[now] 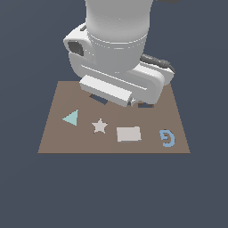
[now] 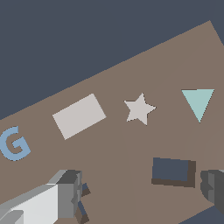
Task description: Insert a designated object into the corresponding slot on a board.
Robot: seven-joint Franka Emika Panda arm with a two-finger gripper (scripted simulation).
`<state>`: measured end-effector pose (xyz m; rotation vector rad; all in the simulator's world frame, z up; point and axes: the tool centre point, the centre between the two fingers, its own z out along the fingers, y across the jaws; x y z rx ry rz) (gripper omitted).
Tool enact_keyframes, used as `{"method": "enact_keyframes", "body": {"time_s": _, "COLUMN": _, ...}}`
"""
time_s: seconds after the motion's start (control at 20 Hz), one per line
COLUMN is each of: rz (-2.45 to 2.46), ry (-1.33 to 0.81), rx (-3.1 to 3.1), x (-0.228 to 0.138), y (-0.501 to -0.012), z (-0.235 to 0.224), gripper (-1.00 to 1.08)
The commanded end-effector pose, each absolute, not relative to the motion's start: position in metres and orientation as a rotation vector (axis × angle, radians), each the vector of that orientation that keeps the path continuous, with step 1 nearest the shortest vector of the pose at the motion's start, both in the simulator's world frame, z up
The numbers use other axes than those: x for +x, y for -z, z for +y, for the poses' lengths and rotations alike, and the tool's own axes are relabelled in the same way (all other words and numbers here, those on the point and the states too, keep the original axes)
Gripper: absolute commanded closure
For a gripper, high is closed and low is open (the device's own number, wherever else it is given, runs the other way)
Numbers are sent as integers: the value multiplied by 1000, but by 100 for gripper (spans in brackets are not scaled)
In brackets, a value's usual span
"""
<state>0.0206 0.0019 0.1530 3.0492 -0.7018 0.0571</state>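
Brown board (image 2: 131, 144), block (image 2: 79, 116) near its edge, rectangular slot (image 2: 170, 169) between wide-spread end effector (image 2: 140, 192) fingers (image 2: 70, 192).

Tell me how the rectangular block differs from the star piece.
The rectangular block has four straight sides; the star piece has five points. The block is larger than the star. Both are pale grey-beige and lie flat on the brown board, untouched by the gripper.

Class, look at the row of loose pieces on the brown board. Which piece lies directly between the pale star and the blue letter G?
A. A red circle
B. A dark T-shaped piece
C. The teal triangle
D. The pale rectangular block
D: the pale rectangular block sits on the board between the star and the letter G.
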Motion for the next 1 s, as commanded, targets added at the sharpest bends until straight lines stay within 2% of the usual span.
{"method": "enact_keyframes", "body": {"time_s": 0.0, "rz": -825, "ry": -53, "rx": 3019, "x": 23, "y": -145, "z": 8, "gripper": -92}}
{"method": "enact_keyframes", "body": {"time_s": 0.95, "rz": -1773, "ry": -19, "rx": 2587, "x": 65, "y": -80, "z": 44, "gripper": -92}}
